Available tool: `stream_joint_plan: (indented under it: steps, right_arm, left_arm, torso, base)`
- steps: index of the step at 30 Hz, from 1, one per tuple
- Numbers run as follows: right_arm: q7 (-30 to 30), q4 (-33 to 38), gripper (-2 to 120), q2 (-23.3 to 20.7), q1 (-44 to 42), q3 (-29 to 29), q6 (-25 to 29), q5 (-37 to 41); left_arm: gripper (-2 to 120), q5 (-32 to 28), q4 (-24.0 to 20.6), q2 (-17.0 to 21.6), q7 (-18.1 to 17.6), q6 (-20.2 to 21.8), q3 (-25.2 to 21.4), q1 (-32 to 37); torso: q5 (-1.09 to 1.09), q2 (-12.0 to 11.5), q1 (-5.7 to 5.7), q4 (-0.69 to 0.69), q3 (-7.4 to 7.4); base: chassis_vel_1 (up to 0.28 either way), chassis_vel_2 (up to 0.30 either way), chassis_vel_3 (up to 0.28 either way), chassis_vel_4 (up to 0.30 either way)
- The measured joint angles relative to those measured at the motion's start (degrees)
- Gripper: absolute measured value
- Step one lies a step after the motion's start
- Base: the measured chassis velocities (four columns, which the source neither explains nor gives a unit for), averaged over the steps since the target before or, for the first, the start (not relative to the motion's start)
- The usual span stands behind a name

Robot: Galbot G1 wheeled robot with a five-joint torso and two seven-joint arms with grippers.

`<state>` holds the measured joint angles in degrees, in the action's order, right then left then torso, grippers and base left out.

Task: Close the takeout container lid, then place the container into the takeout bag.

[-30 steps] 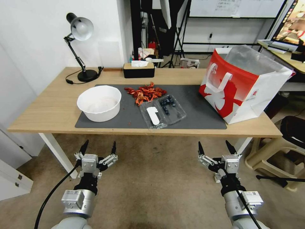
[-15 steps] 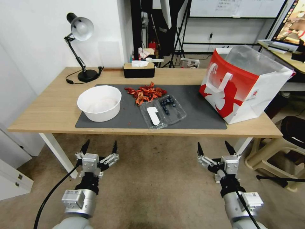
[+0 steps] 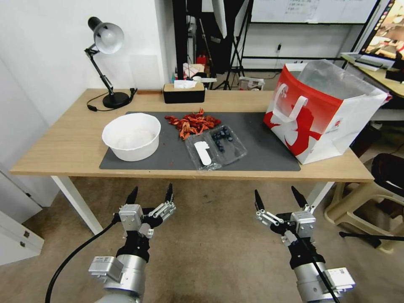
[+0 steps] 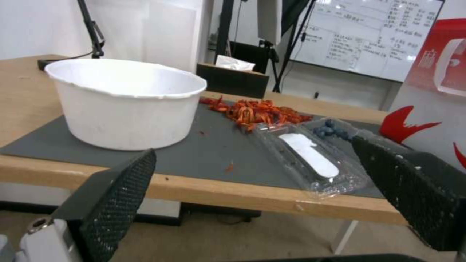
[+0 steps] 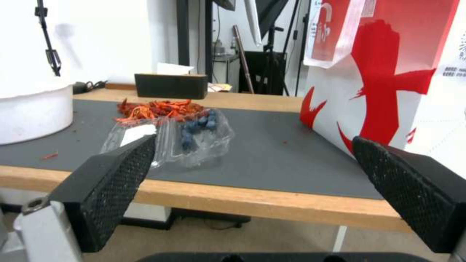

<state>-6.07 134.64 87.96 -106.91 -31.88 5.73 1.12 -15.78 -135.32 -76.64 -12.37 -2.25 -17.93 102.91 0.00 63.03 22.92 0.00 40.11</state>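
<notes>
The takeout container (image 3: 215,148) lies open on the dark mat (image 3: 261,153) near the table's front edge, its lid (image 3: 202,154) flat on the left side. Both grippers hang higher than the table top in front of the table edge, apart from it: left gripper (image 3: 150,193) and right gripper (image 3: 277,196), jaws spread, holding nothing. The takeout bag (image 3: 324,111) stands far right

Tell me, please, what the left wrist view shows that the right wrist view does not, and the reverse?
Left wrist alone: the whole white bowl and a whiteboard. Right wrist alone: much of the takeout bag with its red figure. Both share the open takeout container of blueberries, its lid lying flat, the red scraps and the grey mat.
</notes>
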Motion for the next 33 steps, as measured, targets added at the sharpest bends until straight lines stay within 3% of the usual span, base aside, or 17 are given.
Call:
stream_joint_plan:
  steps: [9, 13, 16, 19, 21, 22, 24, 31, 33]
  right_arm:
    - [0.2, 0.2, 100, -4.6, 5.1, -0.8, -7.0, 12.4]
    - [2.9, -2.8, 100, -9.0, 13.1, 1.0, -11.6, 21.3]
    - [3.8, -4.7, 100, -11.8, 16.5, 2.0, -12.6, 23.5]
    - [3.8, -4.7, 100, -11.8, 16.5, 2.0, -12.6, 23.5]
    - [5.7, -9.8, 100, -18.9, 23.5, 4.8, -13.4, 28.4]
    - [5.7, -9.8, 100, -18.9, 23.5, 4.8, -13.4, 28.4]
    - [7.0, -14.9, 100, -23.8, 30.1, 7.9, -13.4, 30.7]
    - [9.3, -19.4, 100, -28.2, 39.5, 13.0, -14.4, 33.8]
    - [12.2, -21.2, 100, -29.6, 44.2, 16.0, -16.8, 34.2]
  left_arm:
    - [100, -1.8, 1.6, 0.7, 2.2, 0.3, -0.9, -1.5]
    - [100, -0.5, 2.1, -0.9, 4.3, -0.6, -1.1, -1.6]
    - [100, -0.6, 2.1, -1.3, 4.5, -1.5, -1.3, -1.7]
    - [100, -0.6, 2.1, -1.3, 4.5, -1.5, -1.3, -1.7]
    - [100, -1.7, 2.5, -1.7, 5.5, -3.2, -2.2, -1.2]
    - [100, -1.7, 2.5, -1.7, 5.5, -3.2, -2.2, -1.2]
    - [100, -2.4, 3.0, -1.9, 5.7, -4.0, -2.6, -1.1]
    - [100, -2.7, 3.5, -1.8, 6.1, -4.6, -3.5, -1.3]
    - [100, -2.5, 4.0, -2.0, 6.1, -4.9, -3.8, -1.2]
  torso:
    - [0.00, 0.0, 0.00, -0.01, 0.00]
    - [0.02, 0.0, 0.00, 0.01, 0.00]
    - [0.01, 0.0, 0.00, 0.00, 0.00]
    - [0.01, 0.0, 0.00, 0.00, 0.00]
    - [0.02, 0.0, 0.00, 0.01, 0.01]
    - [0.02, 0.0, 0.00, 0.01, 0.01]
    - [0.02, 0.0, 0.00, 0.01, 0.01]
    - [0.00, 0.0, 0.01, 0.01, 0.01]
    - [0.00, 0.0, 0.01, 0.01, 0.01]
  base:
    - [0.000, 0.000, 0.000, 0.000]
    - [0.000, 0.000, 0.000, 0.000]
    - [0.000, 0.000, 0.000, 0.000]
    - [0.000, 0.000, 0.000, 0.000]
    - [0.000, 0.000, 0.000, 0.000]
    - [0.000, 0.000, 0.000, 0.000]
    - [0.000, 0.000, 0.000, 0.000]
    - [0.000, 0.000, 0.000, 0.000]
    - [0.000, 0.000, 0.000, 0.000]
